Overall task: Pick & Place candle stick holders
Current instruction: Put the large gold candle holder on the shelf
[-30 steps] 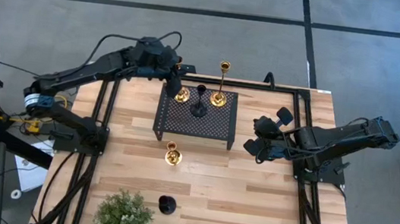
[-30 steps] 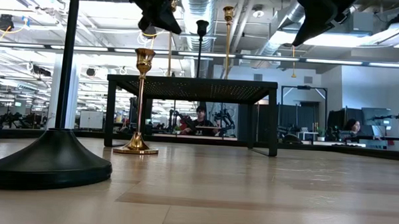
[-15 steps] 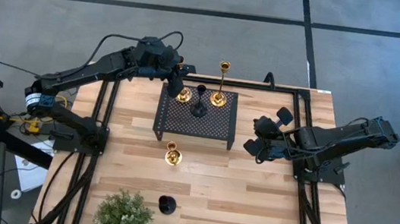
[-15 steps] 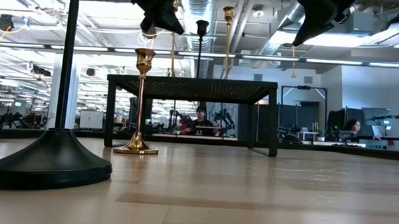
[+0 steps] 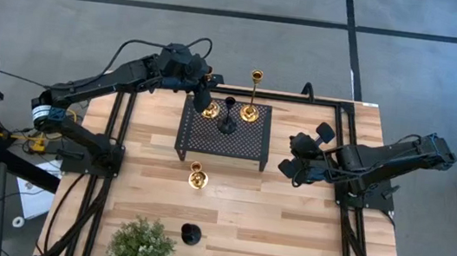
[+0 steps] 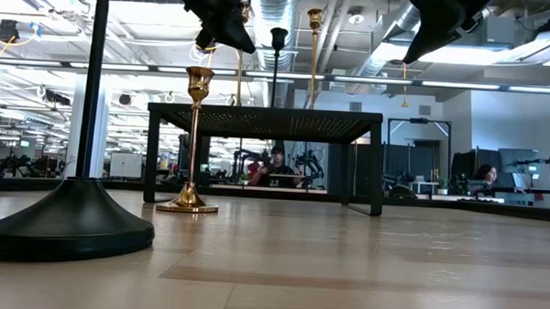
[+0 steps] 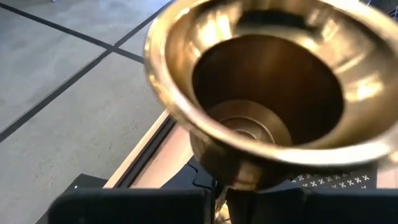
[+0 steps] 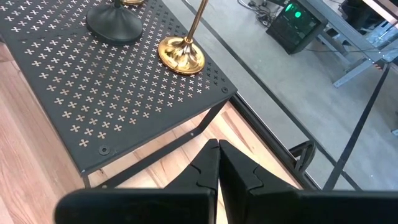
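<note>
My left gripper (image 5: 201, 90) is over the far left corner of the black perforated stand (image 5: 221, 149), shut on a tall gold candle stick holder (image 5: 210, 108). Its cup fills the left wrist view (image 7: 267, 81). A black holder (image 5: 227, 126) and a second tall gold holder (image 5: 250, 111) stand by their round bases on the stand. A short gold holder (image 5: 196, 176) and a black holder (image 5: 190, 233) stand on the table. My right gripper (image 5: 294, 161) waits shut and empty to the right of the stand. My left gripper pinches the tall gold holder's stem just below the cup (image 7: 231, 179) between its two fingers. The fingers come slanting down from the table's far left side. The holder is upright (image 6: 238, 75). I cannot tell whether its base (image 5: 210, 110) rests on the stand's top or sits just above it.
A green potted plant (image 5: 141, 247) stands at the near left of the table. The stand's top is crowded at its far edge and bare toward its near edge (image 8: 93, 81). Bare wood lies between the stand and my right gripper (image 8: 217, 155).
My left gripper has gone a little toward the table's right edge, toward the black holder on the stand, and the tall gold holder has gone with it, still upright.
</note>
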You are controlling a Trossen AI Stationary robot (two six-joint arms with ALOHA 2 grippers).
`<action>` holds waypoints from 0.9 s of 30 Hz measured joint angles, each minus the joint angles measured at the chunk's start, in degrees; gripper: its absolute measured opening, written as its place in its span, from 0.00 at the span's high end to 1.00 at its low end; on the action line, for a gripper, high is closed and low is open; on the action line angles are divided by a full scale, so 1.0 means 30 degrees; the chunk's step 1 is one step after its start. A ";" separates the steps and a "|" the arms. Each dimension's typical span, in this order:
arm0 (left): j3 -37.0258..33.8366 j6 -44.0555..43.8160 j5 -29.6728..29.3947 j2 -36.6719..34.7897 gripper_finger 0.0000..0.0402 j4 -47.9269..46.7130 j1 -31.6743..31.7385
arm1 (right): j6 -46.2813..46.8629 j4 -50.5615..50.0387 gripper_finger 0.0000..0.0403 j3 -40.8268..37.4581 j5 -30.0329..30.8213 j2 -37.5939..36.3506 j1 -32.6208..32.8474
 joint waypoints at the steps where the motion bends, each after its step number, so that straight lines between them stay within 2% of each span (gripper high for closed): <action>1: 0.0000 0.0000 0.0000 0.0000 0.97 0.0007 0.0000 | 0.0000 0.0000 1.00 0.0000 -0.0006 0.0000 0.0000; 12: 0.0000 -0.0002 0.0000 -0.0015 0.91 0.0066 0.0000 | 0.0001 -0.0007 1.00 0.0000 -0.0006 0.0000 0.0000; 19: 0.0000 0.0060 -0.0007 -0.0015 0.91 0.0346 0.0000 | -0.0001 -0.0015 1.00 0.0000 -0.0032 0.0000 0.0000; 27: 0.0000 0.0165 -0.0729 -0.0015 0.87 0.0780 0.0032 | 0.0001 -0.0022 1.00 0.0000 -0.0480 0.0000 0.0000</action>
